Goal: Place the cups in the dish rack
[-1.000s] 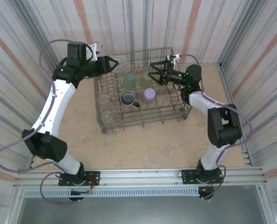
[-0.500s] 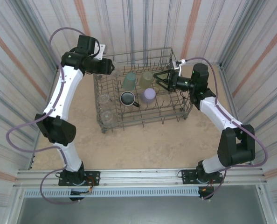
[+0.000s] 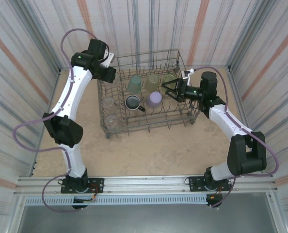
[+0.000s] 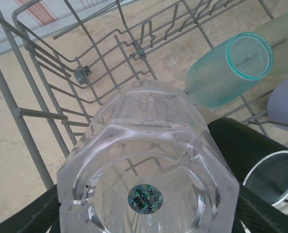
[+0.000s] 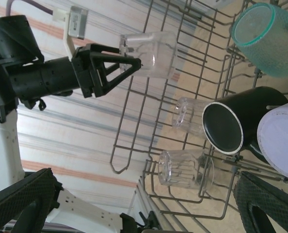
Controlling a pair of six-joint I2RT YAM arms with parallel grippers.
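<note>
The left gripper [image 3: 111,74] is clasping a clear tumbler [image 4: 149,160] above the dish rack's [image 3: 149,128] far left corner, a placement probably best eased slowly onto free tines beside the teal cup [image 4: 221,73], while the right gripper [image 3: 167,89] is hovering wide-jawed and empty.
</note>
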